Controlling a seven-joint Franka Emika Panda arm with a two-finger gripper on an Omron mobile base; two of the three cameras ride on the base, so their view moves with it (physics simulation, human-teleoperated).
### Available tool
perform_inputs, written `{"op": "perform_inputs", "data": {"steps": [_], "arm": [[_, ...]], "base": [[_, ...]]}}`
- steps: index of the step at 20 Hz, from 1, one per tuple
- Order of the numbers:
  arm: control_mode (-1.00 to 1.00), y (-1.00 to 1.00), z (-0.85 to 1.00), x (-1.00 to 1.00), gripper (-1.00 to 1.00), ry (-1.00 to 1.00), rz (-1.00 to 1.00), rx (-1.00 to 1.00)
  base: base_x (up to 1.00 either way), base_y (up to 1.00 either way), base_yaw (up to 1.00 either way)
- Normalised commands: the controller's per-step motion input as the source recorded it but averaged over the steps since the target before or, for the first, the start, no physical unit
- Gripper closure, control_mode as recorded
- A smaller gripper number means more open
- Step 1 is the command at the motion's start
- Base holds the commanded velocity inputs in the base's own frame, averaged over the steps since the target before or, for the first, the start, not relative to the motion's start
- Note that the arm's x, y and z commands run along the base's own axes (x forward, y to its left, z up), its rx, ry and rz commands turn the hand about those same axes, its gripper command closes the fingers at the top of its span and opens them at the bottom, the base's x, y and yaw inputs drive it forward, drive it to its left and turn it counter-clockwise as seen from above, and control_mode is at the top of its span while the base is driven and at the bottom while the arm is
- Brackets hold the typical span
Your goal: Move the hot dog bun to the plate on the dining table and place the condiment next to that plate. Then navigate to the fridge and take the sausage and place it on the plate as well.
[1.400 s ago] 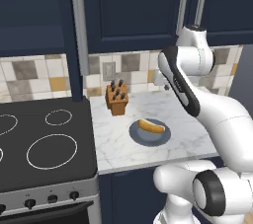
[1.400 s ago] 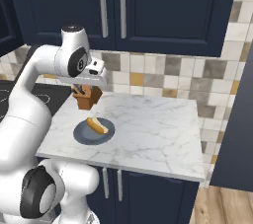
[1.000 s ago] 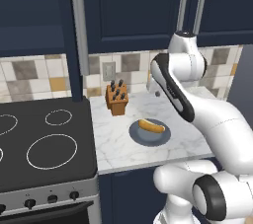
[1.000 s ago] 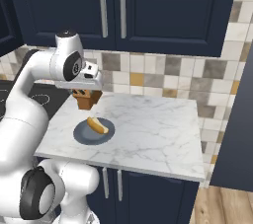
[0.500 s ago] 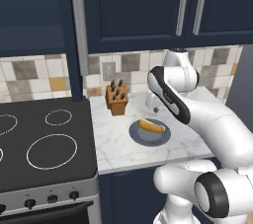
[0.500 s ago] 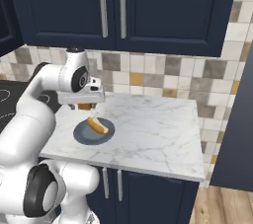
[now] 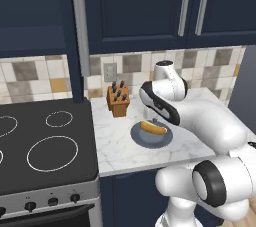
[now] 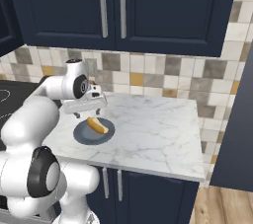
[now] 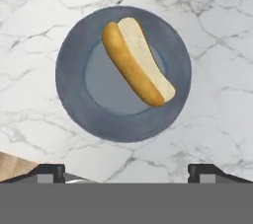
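Note:
A hot dog bun (image 9: pixel 138 60) lies slantwise on a grey-blue plate (image 9: pixel 74 99) that sits on the marble counter. In the base views the same bun (image 7: pixel 152 128) (image 8: pixel 97 125) rests on the dish (image 7: pixel 137 137) (image 8: pixel 81 134) near the counter's front left. My gripper (image 9: pixel 126 171) (image 8: pixel 88 113) hangs a short way above the plate and points straight down at it. It is open, its two dark fingertips (image 9: pixel 49 171) are spread wider than the bun, and nothing is between them.
A wooden knife block (image 7: pixel 118 101) stands behind the plate against the tiled wall. The black stove (image 7: pixel 45 141) adjoins the counter on the left. Dark upper cabinets (image 8: pixel 113 6) hang overhead. Marble counter (image 8: pixel 158 129) stretches right of the plate to its edge.
The arm has folded down, bringing the hand from cabinet height to just above the plate and bun. The jaws have spread a little wider. The bun and plate have not moved.

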Motion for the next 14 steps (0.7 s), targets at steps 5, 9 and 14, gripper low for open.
{"op": "perform_inputs", "data": {"steps": [5,9,14], "arm": [[-1.0,0.0,-0.46,0.31,-1.0,0.0,0.03,-0.06],[-1.0,0.0,-0.47,0.14,-1.0,0.0,0.06,-0.03],[-1.0,0.0,-0.36,0.18,-1.0,0.0,0.06,0.0]], "base": [[0.0,0.0,0.0],[0.0,0.0,0.0],[0.0,0.0,0.0]]}}
